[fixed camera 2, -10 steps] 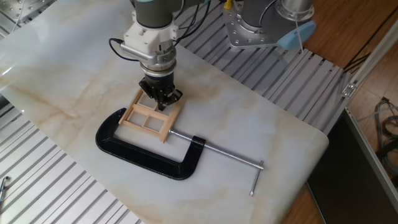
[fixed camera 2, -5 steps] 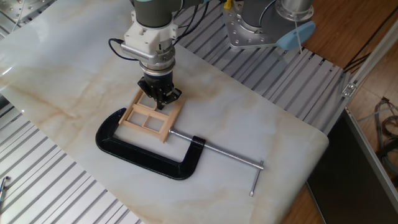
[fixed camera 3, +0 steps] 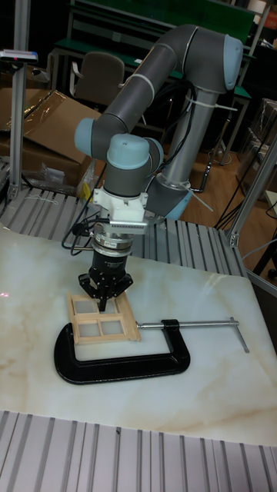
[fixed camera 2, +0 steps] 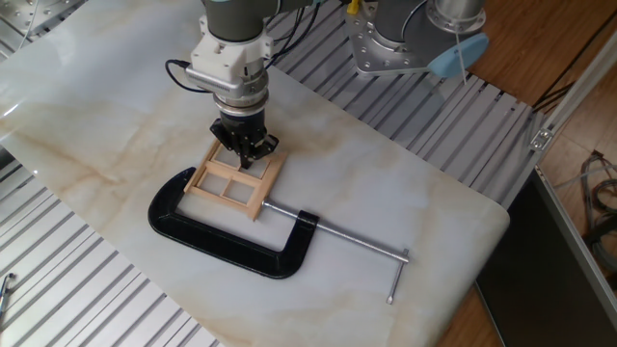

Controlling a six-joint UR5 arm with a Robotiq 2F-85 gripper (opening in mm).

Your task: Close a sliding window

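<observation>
In the fixed view the gripper (fixed camera 2: 244, 154) has crept a little toward the upper left of the frame over the last second, its tip down at the bar between the two far panes of the sliding window (fixed camera 2: 233, 179). The wooden frame itself lies where it lay, left of centre on the marble table (fixed camera 2: 405, 183), held between the ends of the black clamp (fixed camera 2: 227, 236). I judge that small drift to be the push on the sliding part, slow and only just begun. The jaws look drawn close together around a wooden bar, but I cannot tell for sure whether they grip it. Count here: one arm, one gripper, one window with four panes, one clamp with one long screw (fixed camera 2: 337, 232).

In the tall fixed view the gripper (fixed camera 3: 104, 295) points straight down at the bar between the window's two upper panes, left of centre in the frame. The clamp (fixed camera 3: 123, 367) curves below it, its screw (fixed camera 3: 196, 324) running toward the right. The fingers hide the contact, so the grip stays unclear. Same count: one of each
</observation>
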